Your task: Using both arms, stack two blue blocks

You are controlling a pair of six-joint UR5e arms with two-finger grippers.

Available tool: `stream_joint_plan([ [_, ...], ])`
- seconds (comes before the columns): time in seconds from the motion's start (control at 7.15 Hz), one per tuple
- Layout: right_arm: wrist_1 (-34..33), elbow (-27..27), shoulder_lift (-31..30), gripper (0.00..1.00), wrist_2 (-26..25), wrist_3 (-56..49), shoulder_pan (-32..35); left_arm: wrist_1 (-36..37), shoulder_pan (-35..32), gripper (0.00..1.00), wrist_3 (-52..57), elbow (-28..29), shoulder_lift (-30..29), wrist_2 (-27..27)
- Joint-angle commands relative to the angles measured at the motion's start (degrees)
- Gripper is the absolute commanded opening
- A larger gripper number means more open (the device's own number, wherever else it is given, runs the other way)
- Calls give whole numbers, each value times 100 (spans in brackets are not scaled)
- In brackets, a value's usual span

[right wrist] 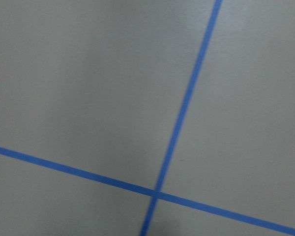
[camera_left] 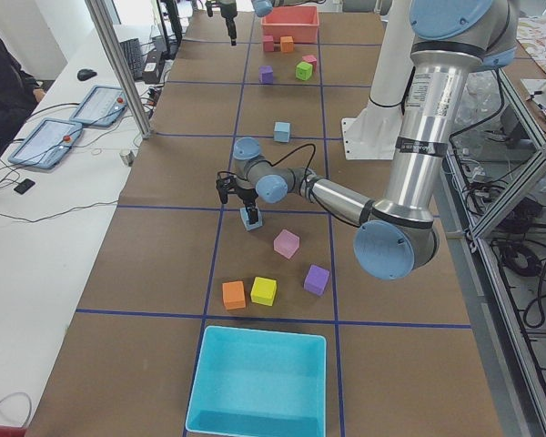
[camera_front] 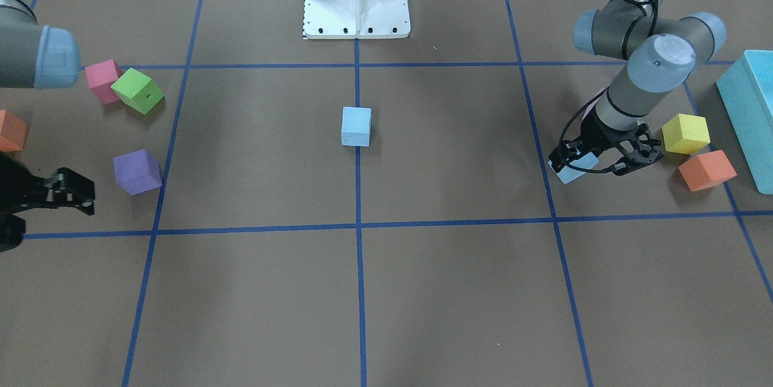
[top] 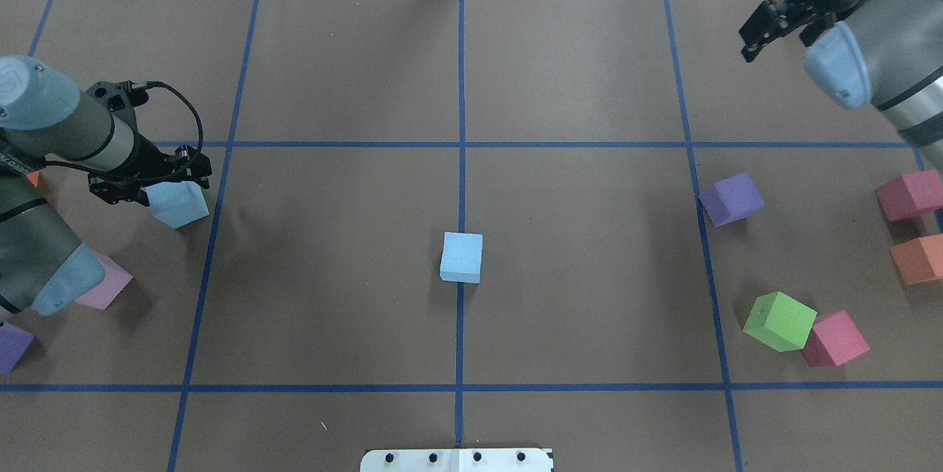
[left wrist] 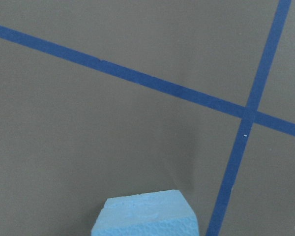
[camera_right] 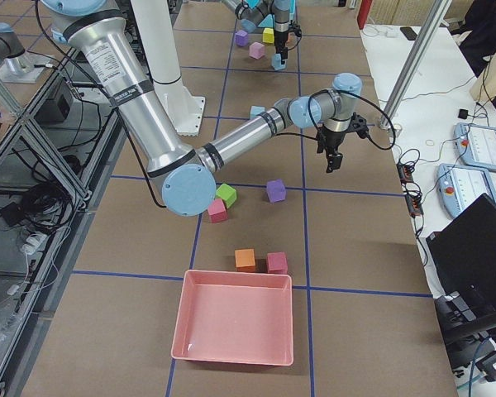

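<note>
One pale blue block [top: 462, 257] rests on the centre line of the table; it also shows in the front view [camera_front: 356, 126]. My left gripper [top: 171, 192] is open just above the second blue block [top: 179, 207], which sits tilted on the table at the left. The front view shows this gripper [camera_front: 590, 162] over that block [camera_front: 570, 171]. The left wrist view shows only the block's top [left wrist: 145, 216] at the bottom edge. My right gripper [top: 777, 26] is open and empty above the far right of the table, and shows in the front view [camera_front: 81, 192].
A purple cube [top: 731, 199], a green cube [top: 779, 321], pink cubes [top: 835, 339] and an orange cube [top: 919, 258] lie on the right. A yellow cube [camera_front: 685, 133], an orange cube [camera_front: 706, 169] and the turquoise bin [camera_front: 752, 109] stand by my left arm. A pink bin [camera_right: 236, 318] stands at the right end.
</note>
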Motion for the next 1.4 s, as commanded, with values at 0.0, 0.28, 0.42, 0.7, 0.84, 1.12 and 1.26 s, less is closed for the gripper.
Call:
stream_joint_plan([
  [0.0, -157, -307, -250, 100, 238, -1079, 834, -7, 6, 98, 358, 75, 23, 0],
  [0.28, -157, -686, -251, 100, 266, -1680, 1258, -15, 6, 98, 361, 137, 5, -8],
  [0.42, -157, -792, -251, 100, 266, -1917, 1399, -15, 6, 98, 361, 137, 5, -8],
  [0.7, -157, -863, -259, 100, 266, -2051, 1514, -24, 6, 92, 361, 146, 5, -8],
  [0.84, -157, -880, -259, 100, 266, -2060, 1549, -33, 15, 87, 353, 146, 5, -8],
  [1.12, -157, -951, -268, 100, 258, -2200, 1655, -24, 15, 76, 352, 155, 5, -8],
  [1.26, -157, -986, -277, 100, 231, -2209, 1707, -33, 15, 70, 352, 155, 5, -8],
])
